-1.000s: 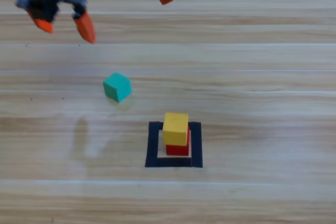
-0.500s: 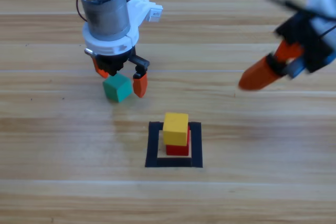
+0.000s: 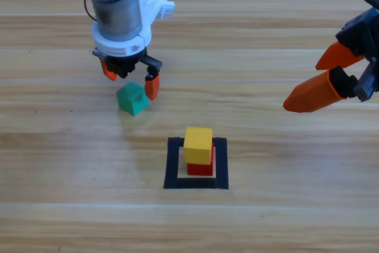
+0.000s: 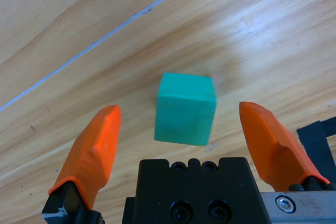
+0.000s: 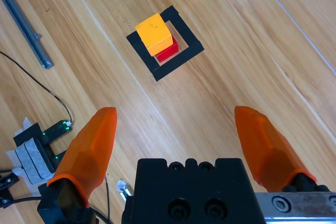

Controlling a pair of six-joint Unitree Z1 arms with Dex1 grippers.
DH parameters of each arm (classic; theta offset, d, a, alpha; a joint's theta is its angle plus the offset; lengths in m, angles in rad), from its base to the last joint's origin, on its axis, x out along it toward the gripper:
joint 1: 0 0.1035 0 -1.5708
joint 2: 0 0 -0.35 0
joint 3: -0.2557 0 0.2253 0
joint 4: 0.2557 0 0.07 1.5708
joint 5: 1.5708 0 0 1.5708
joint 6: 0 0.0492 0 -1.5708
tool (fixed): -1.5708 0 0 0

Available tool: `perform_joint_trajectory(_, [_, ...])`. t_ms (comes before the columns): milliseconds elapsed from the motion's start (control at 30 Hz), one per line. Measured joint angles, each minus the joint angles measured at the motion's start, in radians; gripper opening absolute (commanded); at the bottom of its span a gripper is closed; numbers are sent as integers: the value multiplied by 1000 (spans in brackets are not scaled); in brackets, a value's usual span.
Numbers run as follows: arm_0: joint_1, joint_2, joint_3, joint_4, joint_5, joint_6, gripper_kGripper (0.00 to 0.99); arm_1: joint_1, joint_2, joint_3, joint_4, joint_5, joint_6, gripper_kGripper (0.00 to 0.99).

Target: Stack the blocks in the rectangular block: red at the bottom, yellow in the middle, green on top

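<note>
The green cube (image 3: 132, 98) lies on the table, left of and behind the black tape square (image 3: 173, 164). Inside the square the yellow cube (image 3: 198, 144) sits on the red cube (image 3: 201, 169). My left gripper (image 3: 130, 80) hangs open just over the far side of the green cube. In the left wrist view the green cube (image 4: 186, 108) lies between and just beyond the spread jaws of the left gripper (image 4: 180, 113), untouched. My right gripper (image 3: 303, 86) is open at the right edge, holding nothing. The right wrist view looks past the right gripper (image 5: 176, 114) at the yellow cube (image 5: 154, 32), red cube (image 5: 169, 52) and tape square (image 5: 185, 56).
The wooden table (image 3: 284, 205) runs all round the tape square. A corner of the tape square (image 4: 321, 129) shows at the left wrist view's right edge. The right wrist view also shows a metal rail (image 5: 23, 24) and a small circuit board with cables (image 5: 34, 142).
The left arm came down from the top left corner to the green cube, then rose a little. The right gripper swung to the right edge. No cube has moved.
</note>
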Motion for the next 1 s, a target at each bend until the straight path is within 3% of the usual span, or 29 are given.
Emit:
perform_joint_trajectory(733, [33, 26, 53, -41, -33, 15, 925, 0, 0, 14, -21, 12, -15, 986])
perform_joint_trajectory(900, [31, 26, 60, -57, -33, 15, 752, 0, 0, 14, -21, 12, -21, 986])
perform_joint_trajectory(1000, [31, 26, 65, -66, -33, 15, 515, 0, 0, 14, -21, 13, -23, 986])
